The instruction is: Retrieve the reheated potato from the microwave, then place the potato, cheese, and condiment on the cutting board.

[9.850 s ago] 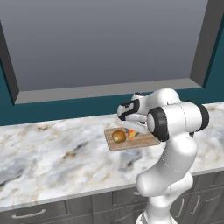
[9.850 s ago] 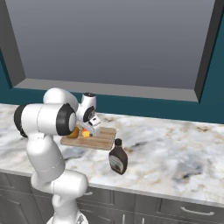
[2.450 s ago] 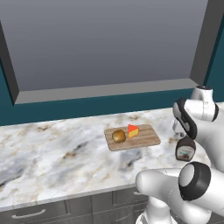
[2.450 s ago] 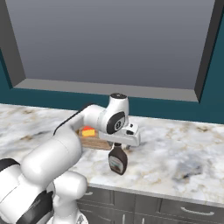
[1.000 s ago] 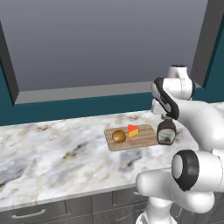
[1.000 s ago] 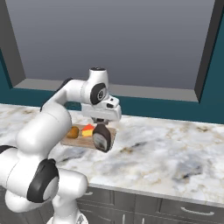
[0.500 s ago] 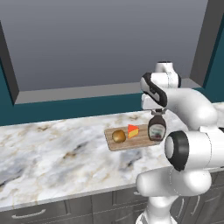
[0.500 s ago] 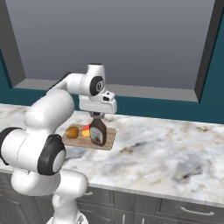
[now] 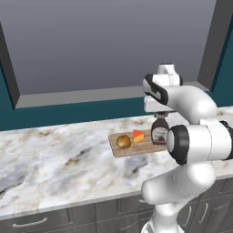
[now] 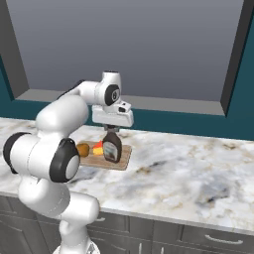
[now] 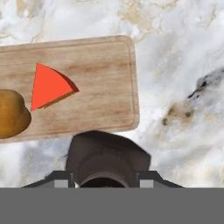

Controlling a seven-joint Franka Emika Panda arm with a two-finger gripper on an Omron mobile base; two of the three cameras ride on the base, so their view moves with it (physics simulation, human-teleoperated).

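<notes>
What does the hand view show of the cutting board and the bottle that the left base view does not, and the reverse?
Hand view alone: the condiment bottle from above, between the finger tips, near the cutting board's edge, and the board's striped grain.

Left base view alone: the arm reaching down, the gripper shut on the bottle's top, and the grey window frame behind the counter.

Both: the potato and cheese side by side on the board, on the marble counter.

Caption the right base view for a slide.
Hand carries condiment bottle above cutting board holding potato and cheese.
</notes>
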